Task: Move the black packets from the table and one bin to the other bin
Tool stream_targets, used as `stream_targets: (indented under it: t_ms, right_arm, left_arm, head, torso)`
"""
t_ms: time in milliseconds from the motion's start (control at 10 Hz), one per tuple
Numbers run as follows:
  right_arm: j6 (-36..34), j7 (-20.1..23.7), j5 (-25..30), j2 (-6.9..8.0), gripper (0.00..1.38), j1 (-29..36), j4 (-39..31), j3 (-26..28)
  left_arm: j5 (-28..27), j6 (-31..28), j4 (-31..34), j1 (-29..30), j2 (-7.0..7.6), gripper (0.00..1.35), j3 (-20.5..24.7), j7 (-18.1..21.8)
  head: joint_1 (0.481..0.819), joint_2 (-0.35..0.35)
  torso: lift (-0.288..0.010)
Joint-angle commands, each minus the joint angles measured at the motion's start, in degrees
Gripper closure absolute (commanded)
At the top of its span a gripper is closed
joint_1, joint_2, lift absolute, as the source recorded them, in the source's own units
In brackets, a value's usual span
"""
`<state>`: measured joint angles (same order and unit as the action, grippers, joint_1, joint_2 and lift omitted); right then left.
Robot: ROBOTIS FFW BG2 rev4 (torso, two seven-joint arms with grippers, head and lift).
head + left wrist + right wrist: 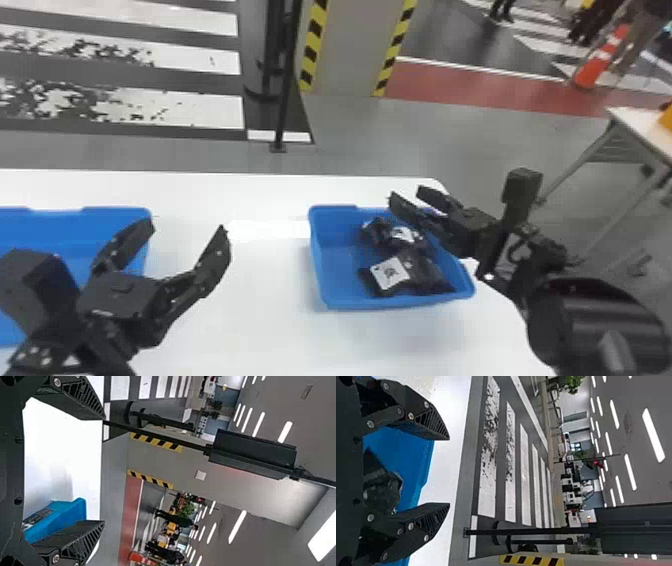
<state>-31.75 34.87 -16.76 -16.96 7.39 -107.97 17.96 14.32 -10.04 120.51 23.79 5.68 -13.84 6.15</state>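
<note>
1. Black, smooth and rounded, the thick link of my right arm [595,322] lies nearest in the head view, its glossy curve catching pale streaks of light.
2. I hold the fingers of my left gripper [189,225] wide apart, with nothing between them. They are flat, tapering black blades, and the left wrist view shows ribbed lattice work along their sides.
3. My right gripper [407,194] comes in from the right, at the far right part of the right bin [395,301]. Its fingers stand well apart too – the right wrist view shows the gap – and I have hold of nothing there.
4. At least two black packets [425,275] lie inside the right bin, toward its right side, one nearer me and one farther back. Their skins look crinkled and shiny, puffed into uneven folds, and each carries a pale label with dark marks.
5. Over on my left sits the left bin [45,235], blue with a raised, notched rim; my left gripper hides part of its inside, so I cannot tell all it contains.
6. Both bins rest on a smooth, matte-white table [250,325] with a rounded far corner – beyond it stand a slim black pole [282,100] and a flat grey column [357,50] edged in yellow-and-black stripes.
</note>
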Motion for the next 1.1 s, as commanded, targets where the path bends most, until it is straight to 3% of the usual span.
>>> stream_targets:
  t_ms: [0, 200, 400, 500, 600, 700, 800, 1000]
  right_arm:
    - [7.98, -0.33, -0.15, 1.58, 0.12, 6.25, -5.58, 0.43]
    - [19.38, -1.83, -0.26, 5.53, 0.12, 16.51, -13.32, 2.49]
    - [23.45, -4.46, 0.42, 7.82, 0.12, 25.8, -21.33, 3.17]
    - [25.0, -5.34, 0.42, 8.52, 0.12, 29.87, -23.3, 3.52]
    - [25.42, -6.31, 0.54, 8.96, 0.12, 33.39, -24.85, 3.74]
    - [25.42, -7.28, 1.45, 9.4, 0.12, 36.06, -26.4, 3.97]
    - [25.0, -7.98, 3.51, 10.19, 0.12, 39.01, -29.35, 4.89]
    - [21.63, -8.24, 6.59, 11.51, 0.12, 44.22, -36.8, 8.31]
  left_arm:
    - [-1.07, 3.43, 1.06, 1.38, -0.41, 0.1, 1.85, 0.0]
    - [-1.87, 8.78, 5.56, 8.55, -1.46, 0.11, 7.1, -0.18]
    - [-7.47, 14.4, 8.37, 16.15, -4.19, 0.11, 14.76, -0.79]
    - [-12.61, 20.59, 7.81, 18.54, -5.83, 0.11, 19.67, -2.9]
    - [-15.12, 28.6, 5.42, 20.36, -5.83, 0.1, 24.24, -3.52]
    - [-15.47, 33.95, 4.99, 23.46, -5.83, 0.1, 26.41, -3.87]
    - [-13.41, 35.35, 5.84, 26.83, -5.83, 0.1, 25.61, -3.87]
    - [-10.33, 30.99, 13.57, 32.88, -5.83, 0.1, 24.58, -3.96]
  head:
    - [0.695, -0.296]
    - [0.695, -0.253]
    - [0.695, -0.189]
    - [0.695, -0.163]
    - [0.695, -0.097]
    - [0.695, -0.034]
    - [0.695, 0.008]
    - [0.695, 0.013]
  torso:
    - [-0.11]
    - [-0.11]
    - [-0.11]
    - [-0.11]
    - [-0.11]
    - [-0.11]
    - [-0.11]
    - [-0.11]
